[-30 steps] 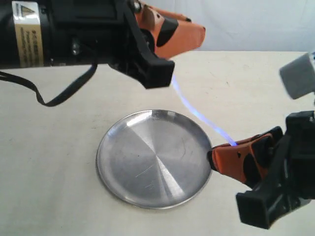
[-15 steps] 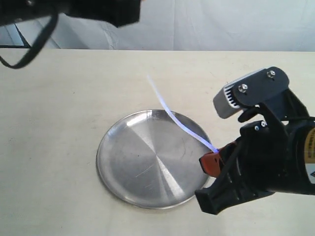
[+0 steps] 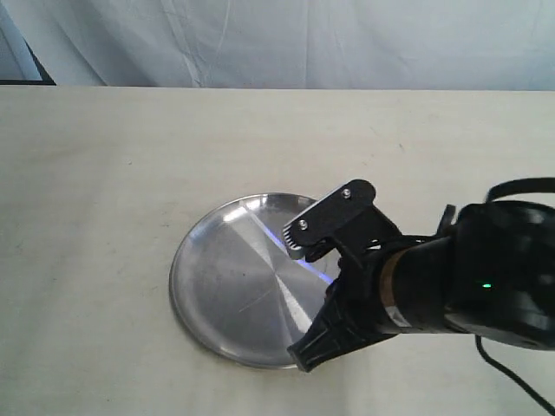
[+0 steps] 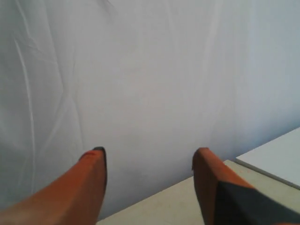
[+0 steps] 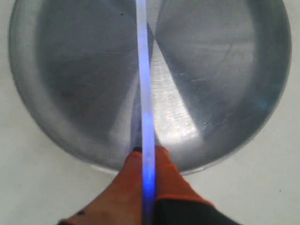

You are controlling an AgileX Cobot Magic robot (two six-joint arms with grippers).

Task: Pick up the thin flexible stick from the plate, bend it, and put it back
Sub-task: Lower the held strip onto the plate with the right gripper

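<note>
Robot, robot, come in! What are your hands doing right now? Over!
Right gripper shut on the stick, over the plate. Left gripper open, empty. Nothing seen in the way.

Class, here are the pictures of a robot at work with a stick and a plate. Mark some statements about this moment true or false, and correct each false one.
1. The right pincer is shut on the stick. True.
2. The left pincer grips the stick's other end. False: it is open and empty, facing a white backdrop.
3. The stick reaches out over the plate. True.
4. A spoon lies on the plate. False: only the stick shows over it.
5. Both arms show in the exterior view. False: only the right arm is there, over the plate's edge.
</note>
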